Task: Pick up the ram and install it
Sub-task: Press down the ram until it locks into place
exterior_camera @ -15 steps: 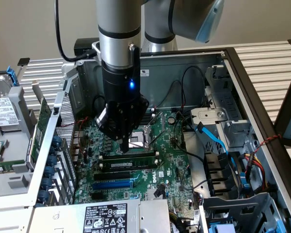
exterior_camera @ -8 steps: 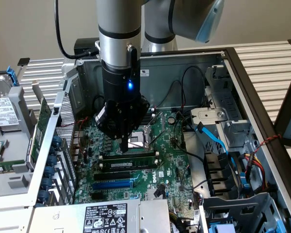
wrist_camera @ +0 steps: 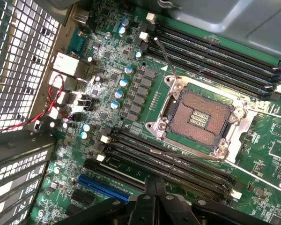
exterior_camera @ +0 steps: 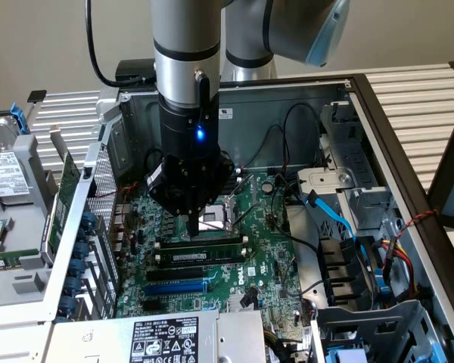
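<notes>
— Looking down into the open computer case [exterior_camera: 363,98], what surface do you see?

— A green motherboard [exterior_camera: 268,227] lies flat on the case floor, with the bare processor socket [wrist_camera: 199,115] near its middle and black memory slots [wrist_camera: 215,54] on either side of the socket. The case sits on a slatted worktop [exterior_camera: 424,91], and a pale wall stands behind.

— Where is the tool?

— The tool [exterior_camera: 193,224] hangs from the arm over the board, its fingers pressed together, their tip just at the slots nearest the blue connector [wrist_camera: 103,187]. I cannot tell whether it touches anything there.

— And the ram?

— The ram [exterior_camera: 204,257] sits in one of those slots, a dark stick with a white label, lying level between the white end clips, just below the tool in the exterior view.

— How much open room is around it?

— Little. A perforated metal wall [exterior_camera: 98,219] rises on the exterior view's left, drive bays with blue cables [exterior_camera: 329,215] crowd the exterior view's right, and the power supply [exterior_camera: 166,336] closes the near edge. Black cables [exterior_camera: 287,128] loop along the far wall.
</notes>
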You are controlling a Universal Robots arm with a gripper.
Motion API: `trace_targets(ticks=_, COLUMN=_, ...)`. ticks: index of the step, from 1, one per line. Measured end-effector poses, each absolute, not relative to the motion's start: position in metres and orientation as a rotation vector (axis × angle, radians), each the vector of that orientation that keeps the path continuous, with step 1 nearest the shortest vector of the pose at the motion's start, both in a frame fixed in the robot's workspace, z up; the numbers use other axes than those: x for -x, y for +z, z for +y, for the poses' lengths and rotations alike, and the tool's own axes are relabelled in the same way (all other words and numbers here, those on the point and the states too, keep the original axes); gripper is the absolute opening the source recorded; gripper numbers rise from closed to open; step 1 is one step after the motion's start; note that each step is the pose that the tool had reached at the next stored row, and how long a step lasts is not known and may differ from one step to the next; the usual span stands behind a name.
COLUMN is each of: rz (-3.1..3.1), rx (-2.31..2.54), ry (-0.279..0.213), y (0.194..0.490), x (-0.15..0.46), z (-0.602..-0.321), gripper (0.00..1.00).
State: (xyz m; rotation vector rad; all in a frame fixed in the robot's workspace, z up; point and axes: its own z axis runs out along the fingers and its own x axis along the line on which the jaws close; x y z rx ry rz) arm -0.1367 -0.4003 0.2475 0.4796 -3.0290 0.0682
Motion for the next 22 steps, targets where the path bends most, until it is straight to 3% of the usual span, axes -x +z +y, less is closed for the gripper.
trace_targets(ticks=16, rz=-3.052, rx=-0.269, ry=0.060, y=0.2475, x=0.1364, z=-0.4004, gripper=0.11)
trace_targets(ticks=22, rz=-3.115, rx=-0.250, ry=0.100, y=0.2475, x=0.1363, z=-0.4003, gripper=0.11)
